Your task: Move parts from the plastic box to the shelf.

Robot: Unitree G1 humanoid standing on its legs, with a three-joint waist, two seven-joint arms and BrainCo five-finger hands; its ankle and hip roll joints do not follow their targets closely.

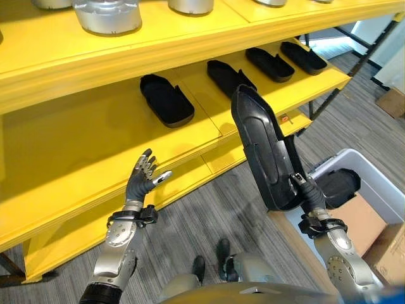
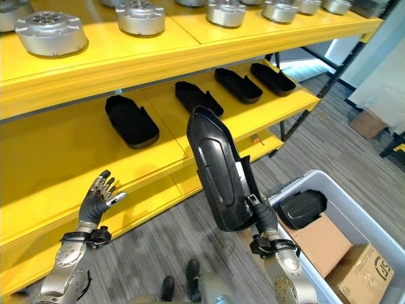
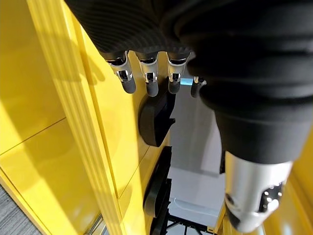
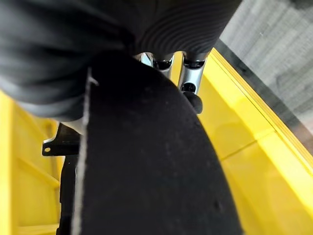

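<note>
You've got the yellow shelf [image 2: 76,158] spanning the view, metal discs [image 2: 50,33] on the top level, four black parts [image 2: 131,120] in a row along the middle level. Plastic box [image 2: 373,209] sits on the floor at your right, one more black part [image 2: 302,208] in it beside cardboard boxes [image 2: 326,244]. Right hand [image 2: 264,218] is clamped on the bottom end of the long black part [image 2: 218,171], held near upright, long axis pointing up and tilted toward the shelf's front edge. It's off the shelf, in front of the middle level. Open space on that level lies toward its left end, past the leftmost part. Left hand [image 1: 144,177] is nearer that space, fingers spread, empty, just off the front edge. The right arm would have to lay the part flat and reach left.
</note>
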